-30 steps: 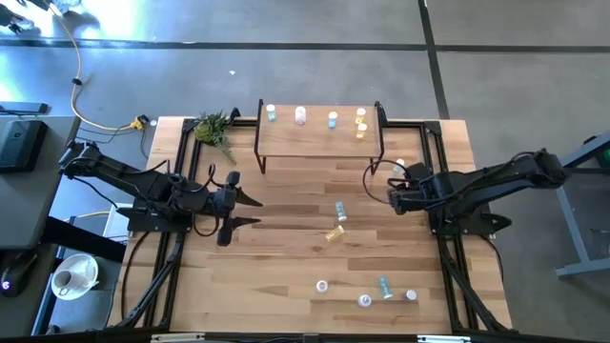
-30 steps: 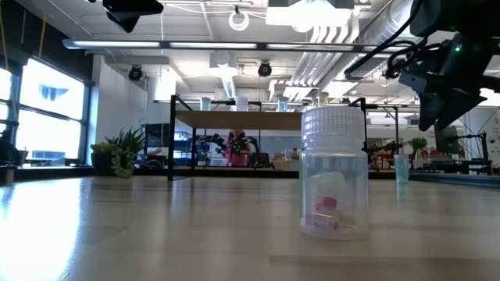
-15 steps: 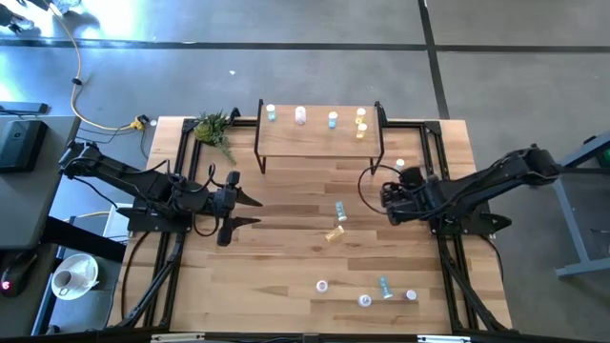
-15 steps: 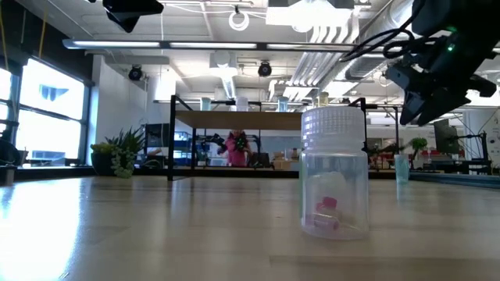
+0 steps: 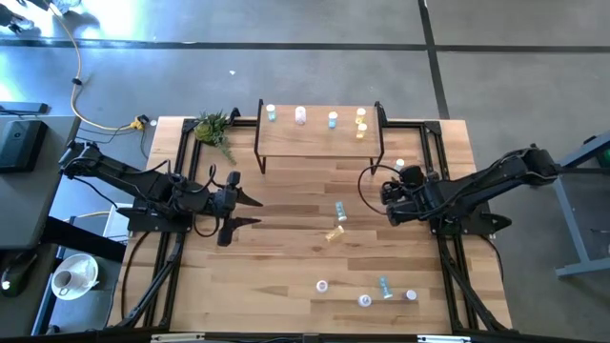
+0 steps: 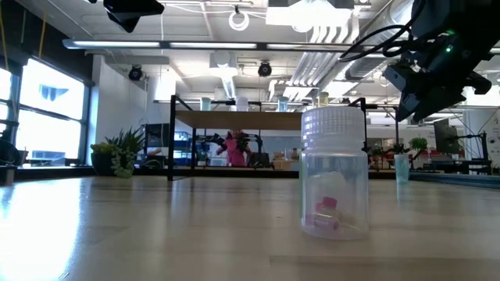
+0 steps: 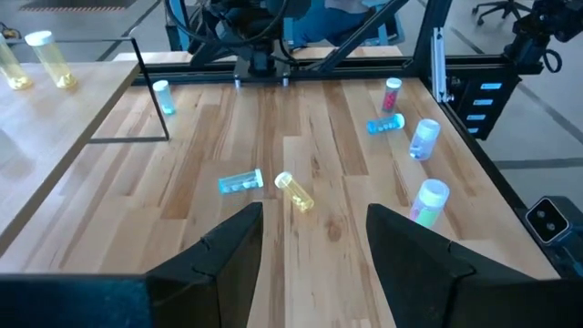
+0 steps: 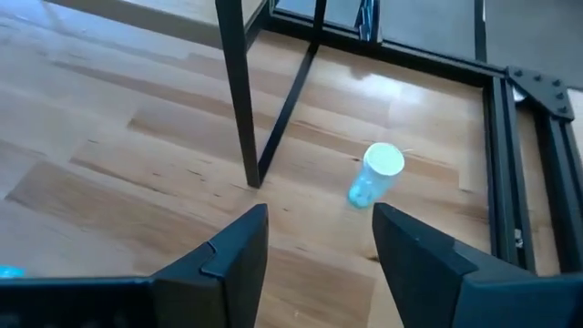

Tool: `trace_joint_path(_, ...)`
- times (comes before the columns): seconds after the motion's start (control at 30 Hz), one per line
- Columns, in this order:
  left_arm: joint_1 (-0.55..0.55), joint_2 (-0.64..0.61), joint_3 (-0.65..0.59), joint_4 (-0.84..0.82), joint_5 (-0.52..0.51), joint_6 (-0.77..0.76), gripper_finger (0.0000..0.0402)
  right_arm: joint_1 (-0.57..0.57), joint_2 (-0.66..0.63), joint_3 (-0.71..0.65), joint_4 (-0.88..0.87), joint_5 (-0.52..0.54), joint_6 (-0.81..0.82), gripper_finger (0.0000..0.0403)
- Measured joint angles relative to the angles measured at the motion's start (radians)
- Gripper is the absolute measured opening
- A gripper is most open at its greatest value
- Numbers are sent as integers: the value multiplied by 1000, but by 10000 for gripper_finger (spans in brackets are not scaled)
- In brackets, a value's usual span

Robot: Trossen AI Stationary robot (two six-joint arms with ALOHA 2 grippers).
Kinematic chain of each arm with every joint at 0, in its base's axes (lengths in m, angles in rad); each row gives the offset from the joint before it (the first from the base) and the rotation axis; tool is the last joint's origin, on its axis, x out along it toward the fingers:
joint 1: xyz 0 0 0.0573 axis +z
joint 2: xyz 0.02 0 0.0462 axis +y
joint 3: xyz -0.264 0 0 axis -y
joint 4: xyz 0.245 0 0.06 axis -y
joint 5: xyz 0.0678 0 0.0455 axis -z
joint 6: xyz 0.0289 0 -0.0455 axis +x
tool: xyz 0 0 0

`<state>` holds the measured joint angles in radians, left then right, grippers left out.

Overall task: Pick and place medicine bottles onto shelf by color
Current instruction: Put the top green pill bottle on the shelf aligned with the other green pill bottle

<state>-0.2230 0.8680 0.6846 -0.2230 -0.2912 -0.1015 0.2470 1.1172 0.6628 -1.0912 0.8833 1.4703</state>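
Note:
The shelf [image 5: 319, 138] stands at the table's far middle with several bottles [image 5: 333, 120] upright on it. A light blue bottle [image 5: 340, 211] and a yellow bottle [image 5: 334, 232] lie on their sides mid-table. Several more bottles [image 5: 385, 286] are near the front edge, and one of them looms close in the low view [image 6: 334, 176]. A light blue bottle [image 8: 374, 173] stands by the shelf's right legs. My right gripper [image 5: 386, 200] is open and empty, just nearer than that bottle. My left gripper [image 5: 253, 210] is open and empty at mid-left.
A small green plant [image 5: 214, 127] sits left of the shelf. Black frame rails [image 5: 434, 152] run along the table's left and right sides. The shelf's thin black legs [image 8: 241, 91] stand close ahead of my right gripper. The two bottles on their sides lie between the two grippers.
My right gripper has shifted a little toward the table's left, staying open and above the table. Nothing else has moved.

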Motion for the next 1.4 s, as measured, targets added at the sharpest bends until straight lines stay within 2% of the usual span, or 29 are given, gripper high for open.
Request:
trace_joint_path(0.23,0,0,0,1,0,7,185,-52,0,0,-58,-46,7,224)
trace_joint_path(0.43,0,5,0,0,0,0,185,-129,0,0,-97,-107,-40,229)
trace_joint_path(0.63,0,10,0,-2,0,0,185,-138,-8,-23,-85,-118,-98,229)
trace_joint_path(0.87,0,10,0,-1,0,0,185,-156,-117,-172,54,-155,-103,227)
trace_joint_path(1.07,0,10,0,2,0,0,185,-156,-194,-226,179,-145,-131,216)
trace_joint_path(1.2,0,10,0,2,0,0,185,-177,-194,-226,224,-106,-109,209)
trace_joint_path(1.4,0,10,0,2,0,0,185,-245,-164,-226,281,-108,-127,209)
